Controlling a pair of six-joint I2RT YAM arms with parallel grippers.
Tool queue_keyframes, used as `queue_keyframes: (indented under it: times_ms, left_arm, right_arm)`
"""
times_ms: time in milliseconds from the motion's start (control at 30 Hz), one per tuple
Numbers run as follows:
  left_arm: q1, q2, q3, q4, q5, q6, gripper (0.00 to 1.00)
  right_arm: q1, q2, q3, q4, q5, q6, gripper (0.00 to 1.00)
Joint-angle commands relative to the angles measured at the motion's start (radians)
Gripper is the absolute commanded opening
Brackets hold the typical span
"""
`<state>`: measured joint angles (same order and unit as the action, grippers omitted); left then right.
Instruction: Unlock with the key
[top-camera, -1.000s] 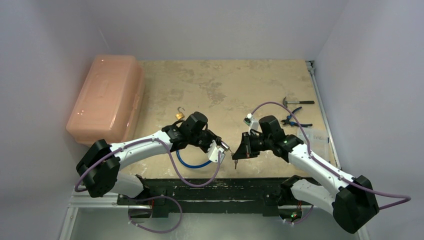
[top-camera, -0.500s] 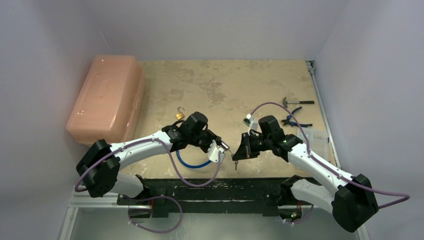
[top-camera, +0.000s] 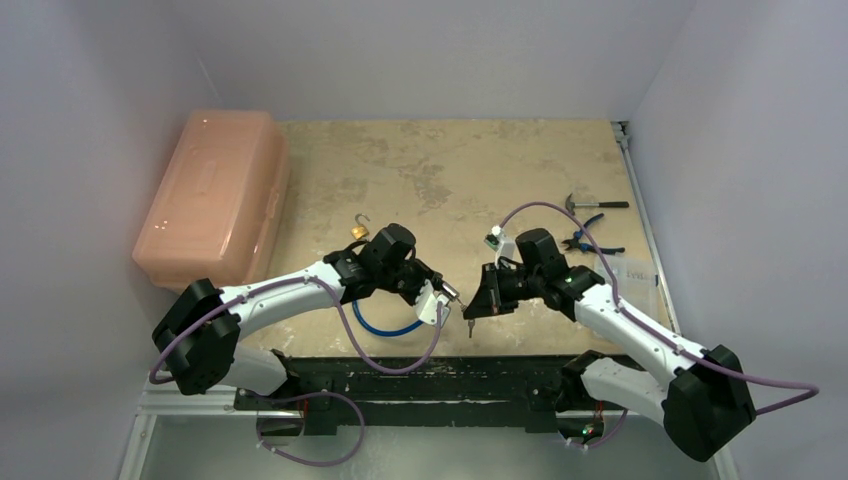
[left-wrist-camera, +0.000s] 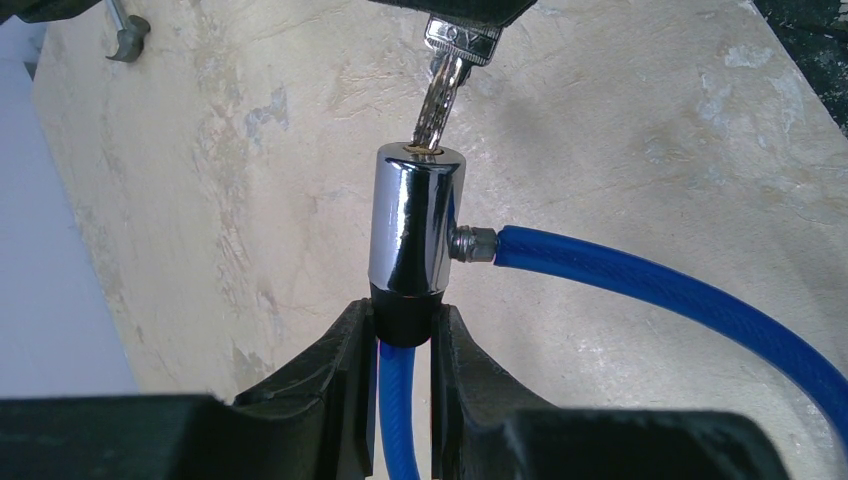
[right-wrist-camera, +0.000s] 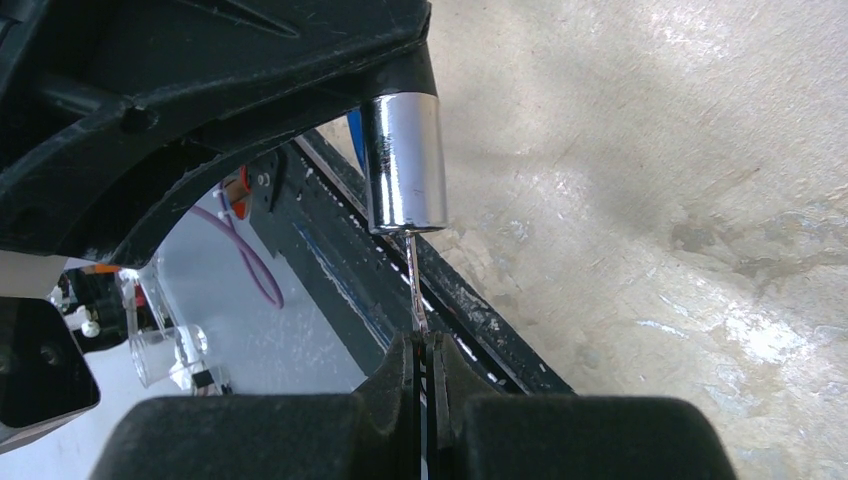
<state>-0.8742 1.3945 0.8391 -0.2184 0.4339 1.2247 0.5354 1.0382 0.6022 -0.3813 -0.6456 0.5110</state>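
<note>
The blue cable lock has a chrome cylinder head (left-wrist-camera: 415, 215) with a black collar (left-wrist-camera: 404, 315). My left gripper (left-wrist-camera: 402, 322) is shut on that collar and holds the head above the table; it also shows in the top view (top-camera: 447, 293). The blue cable (left-wrist-camera: 660, 285) loops away to the left and lies on the table (top-camera: 385, 327). My right gripper (right-wrist-camera: 425, 345) is shut on a silver key (right-wrist-camera: 414, 280). The key's blade sits in the keyhole at the head's end (right-wrist-camera: 404, 170). In the left wrist view the key (left-wrist-camera: 450, 75) enters the head from above.
A peach plastic box (top-camera: 213, 195) stands at the table's left. A small brass padlock (top-camera: 359, 229) with an open shackle lies behind my left arm. Pliers (top-camera: 588, 240) and a small hammer (top-camera: 590, 205) lie at the right. The table's black front rail (top-camera: 430, 372) runs just below the grippers.
My right gripper has held still. My left arm has held still.
</note>
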Motion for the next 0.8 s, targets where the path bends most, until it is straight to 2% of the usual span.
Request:
queue_keyframes:
  times_ms: [0, 767]
  left_arm:
    - [-0.01, -0.032, 0.005, 0.014, 0.023, 0.022, 0.0]
    - [-0.011, -0.035, 0.005, 0.012, 0.019, 0.023, 0.0]
  right_arm:
    - [-0.002, 0.013, 0.035, 0.023, -0.006, -0.023, 0.0]
    - [-0.002, 0.001, 0.019, 0.028, 0.026, -0.004, 0.0]
